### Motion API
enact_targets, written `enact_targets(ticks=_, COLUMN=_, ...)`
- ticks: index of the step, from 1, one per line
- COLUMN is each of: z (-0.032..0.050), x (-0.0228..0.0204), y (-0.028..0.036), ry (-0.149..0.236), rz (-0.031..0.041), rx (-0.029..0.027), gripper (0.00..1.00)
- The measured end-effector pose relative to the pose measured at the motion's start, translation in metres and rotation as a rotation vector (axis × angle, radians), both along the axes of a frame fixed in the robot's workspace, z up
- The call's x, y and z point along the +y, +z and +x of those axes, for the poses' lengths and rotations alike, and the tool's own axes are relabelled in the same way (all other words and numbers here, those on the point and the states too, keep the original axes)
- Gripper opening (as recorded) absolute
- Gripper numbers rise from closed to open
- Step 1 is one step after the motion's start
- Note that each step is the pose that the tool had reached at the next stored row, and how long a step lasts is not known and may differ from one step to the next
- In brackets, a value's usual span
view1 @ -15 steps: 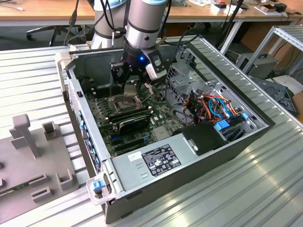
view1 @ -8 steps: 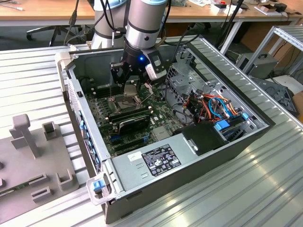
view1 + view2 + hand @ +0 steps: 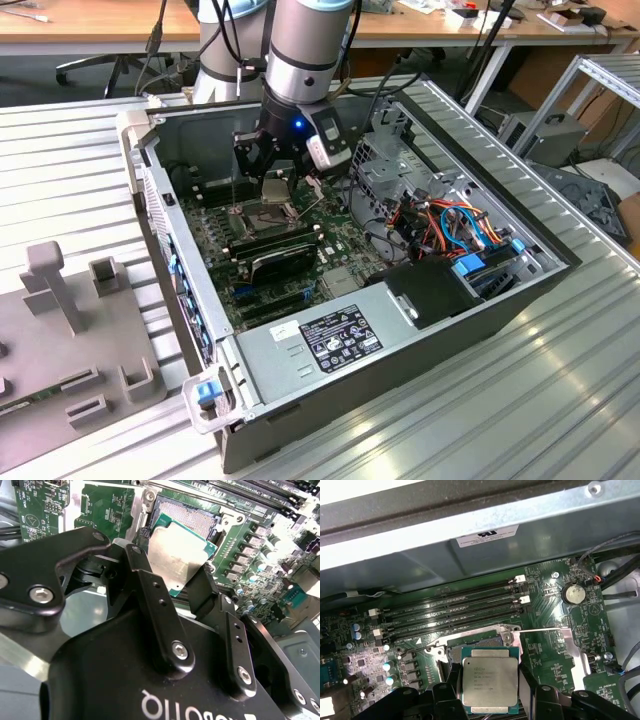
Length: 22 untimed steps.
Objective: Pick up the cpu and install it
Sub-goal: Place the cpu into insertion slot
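Holding the cpu over the open socket

A ribbed metal surface carries an open computer case lying on its side, with a grey fixture block at the exterior view's left. Inside the case, a power supply sits along the near wall and the green motherboard lies on the floor of the case. The arm reaches down into the case over the board.

The claw is closed to the width of the cpu, one black finger pressed on each of two opposite edges. The chip is close to square, so no long axis stands out. Its silver-grey metal top faces the first wrist view. In the second wrist view the cpu has its green border toward the socket, and the claw's body covers its near edge.

The socket's metal frame is raised, and the pin field shows beyond the chip. The cpu hangs above the socket, not yet seated. Black memory slots run beside the socket, and a coin cell sits near their end.
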<state>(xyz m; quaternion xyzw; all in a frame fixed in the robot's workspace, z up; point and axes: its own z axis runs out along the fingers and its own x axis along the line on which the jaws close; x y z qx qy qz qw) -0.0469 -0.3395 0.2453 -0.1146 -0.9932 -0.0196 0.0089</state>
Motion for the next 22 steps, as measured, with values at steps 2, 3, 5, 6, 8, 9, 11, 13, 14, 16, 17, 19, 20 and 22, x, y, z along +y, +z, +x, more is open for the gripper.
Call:
enact_targets(ticks=2, z=0.0, x=0.0, y=0.0, ry=-0.005, rz=0.0001, rx=0.0, gripper=0.55)
enact_targets(ticks=3, z=0.0, x=0.0, y=0.0, ry=-0.007, rz=0.0, rx=-0.0001, gripper=0.55)
enact_targets(ticks=5, z=0.0, x=0.0, y=-0.0001, ry=-0.01, rz=0.0001, rx=-0.0001, gripper=0.55)
enact_targets(ticks=6, z=0.0, x=0.0, y=-0.0001, ry=-0.011, rz=0.0001, rx=-0.0001, gripper=0.55)
enact_targets(ticks=8, z=0.0, x=0.0, y=-0.0001, ry=-0.015, rz=0.0, rx=0.0, gripper=0.55)
enact_targets(ticks=9, z=0.0, x=0.0, y=-0.0001, ry=-0.016, rz=0.0, rx=-0.0001, gripper=0.55)
enact_targets(ticks=11, z=0.0, x=0.0, y=-0.0001, ry=-0.018, rz=0.0, rx=-0.0001, gripper=0.55)
enact_targets(ticks=13, z=0.0, x=0.0, y=-0.0002, ry=-0.021, rz=0.0001, rx=-0.0001, gripper=0.55)
enact_targets(ticks=14, z=0.0, x=0.0, y=-0.0002, ry=-0.022, rz=0.0, rx=-0.0001, gripper=0.55)
enact_targets(ticks=16, z=0.0, x=0.0, y=-0.0002, ry=-0.024, rz=0.0, rx=0.0, gripper=0.55)
enact_targets(ticks=17, z=0.0, x=0.0, y=-0.0002, ry=-0.026, rz=0.0, rx=0.0, gripper=0.55)
enact_targets(ticks=19, z=0.0, x=0.0, y=-0.0002, ry=-0.028, rz=0.0, rx=0.0, gripper=0.55)
enact_targets(ticks=20, z=0.0, x=0.0, y=-0.0003, ry=-0.03, rz=0.0001, rx=-0.0001, gripper=0.55)
enact_targets(ticks=22, z=0.0, x=0.0, y=-0.0002, ry=-0.033, rz=0.0, rx=0.0, gripper=0.55)
